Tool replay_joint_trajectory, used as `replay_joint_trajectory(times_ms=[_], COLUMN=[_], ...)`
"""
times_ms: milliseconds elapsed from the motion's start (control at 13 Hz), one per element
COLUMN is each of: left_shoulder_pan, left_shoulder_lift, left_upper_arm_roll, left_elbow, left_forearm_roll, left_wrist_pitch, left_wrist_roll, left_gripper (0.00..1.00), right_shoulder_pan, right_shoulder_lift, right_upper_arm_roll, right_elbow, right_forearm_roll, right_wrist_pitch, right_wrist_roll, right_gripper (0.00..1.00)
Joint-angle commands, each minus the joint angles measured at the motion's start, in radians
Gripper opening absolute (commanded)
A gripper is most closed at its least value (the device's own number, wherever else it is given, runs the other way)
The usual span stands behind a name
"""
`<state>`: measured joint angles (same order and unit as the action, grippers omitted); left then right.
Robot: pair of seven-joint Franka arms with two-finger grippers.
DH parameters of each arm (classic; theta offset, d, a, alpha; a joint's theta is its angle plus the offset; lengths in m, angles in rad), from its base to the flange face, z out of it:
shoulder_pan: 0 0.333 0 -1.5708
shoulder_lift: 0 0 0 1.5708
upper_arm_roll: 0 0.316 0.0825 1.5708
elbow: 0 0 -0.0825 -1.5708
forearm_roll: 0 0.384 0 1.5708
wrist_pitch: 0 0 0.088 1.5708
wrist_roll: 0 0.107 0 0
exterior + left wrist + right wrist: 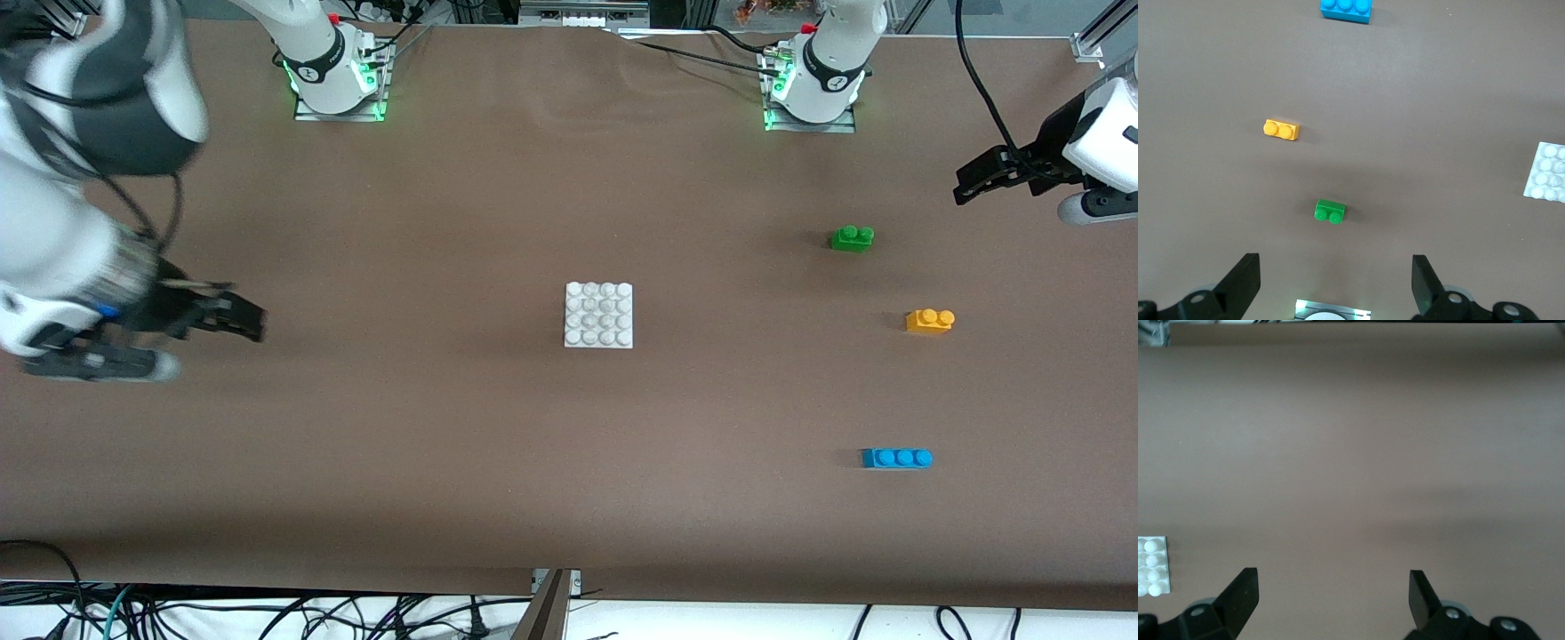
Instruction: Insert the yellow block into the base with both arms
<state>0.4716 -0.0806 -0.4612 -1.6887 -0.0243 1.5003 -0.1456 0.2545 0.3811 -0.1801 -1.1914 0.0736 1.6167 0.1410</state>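
Note:
The yellow block [929, 320] lies on the brown table toward the left arm's end; it also shows in the left wrist view [1281, 129]. The white studded base [598, 315] sits mid-table, and its edge shows in the left wrist view [1546, 173] and the right wrist view [1153, 565]. My left gripper [965, 185] [1335, 280] is open and empty, up over the table's left-arm end, apart from the bricks. My right gripper [249, 322] [1331, 597] is open and empty over the table's right-arm end, well clear of the base.
A green two-stud brick [852, 237] [1330, 211] lies farther from the front camera than the yellow block. A blue three-stud brick [896, 458] [1346, 9] lies nearer to it. Both arm bases [338, 71] [813, 84] stand along the table's back edge.

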Motion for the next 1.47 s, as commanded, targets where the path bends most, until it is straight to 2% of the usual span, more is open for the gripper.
replay_joint_trajectory(times_ms=[0, 154, 386, 540, 926, 1388], left_shoulder_pan=[0.009, 0.009, 0.009, 0.009, 0.009, 0.009], left_shoulder_lift=[0.002, 0.002, 0.002, 0.002, 0.002, 0.004], left_upper_arm_roll=[-0.004, -0.004, -0.004, -0.004, -0.004, -0.004], left_elbow=[0.011, 0.01, 0.01, 0.01, 0.01, 0.009], left_forearm_roll=[-0.02, -0.02, -0.02, -0.02, -0.02, -0.019], left_wrist_pitch=[0.0, 0.001, 0.003, 0.003, 0.003, 0.003], left_wrist_roll=[0.024, 0.024, 0.024, 0.024, 0.024, 0.024], left_gripper=[1.0, 1.0, 1.0, 1.0, 1.0, 1.0], right_shoulder_pan=[-0.093, -0.129, -0.144, -0.165, -0.202, -0.189], right_shoulder_lift=[-0.138, -0.214, -0.244, -0.245, -0.281, -0.268], right_upper_arm_roll=[0.021, 0.021, 0.021, 0.022, 0.025, 0.03], right_elbow=[-0.102, -0.17, -0.18, -0.18, -0.218, -0.212], right_forearm_roll=[-0.003, -0.009, -0.103, -0.146, -0.135, -0.13], right_wrist_pitch=[-0.053, -0.084, -0.09, -0.11, -0.123, -0.129], right_wrist_roll=[-0.036, -0.086, -0.127, -0.255, -0.285, -0.282], right_gripper=[1.0, 1.0, 1.0, 1.0, 1.0, 1.0])
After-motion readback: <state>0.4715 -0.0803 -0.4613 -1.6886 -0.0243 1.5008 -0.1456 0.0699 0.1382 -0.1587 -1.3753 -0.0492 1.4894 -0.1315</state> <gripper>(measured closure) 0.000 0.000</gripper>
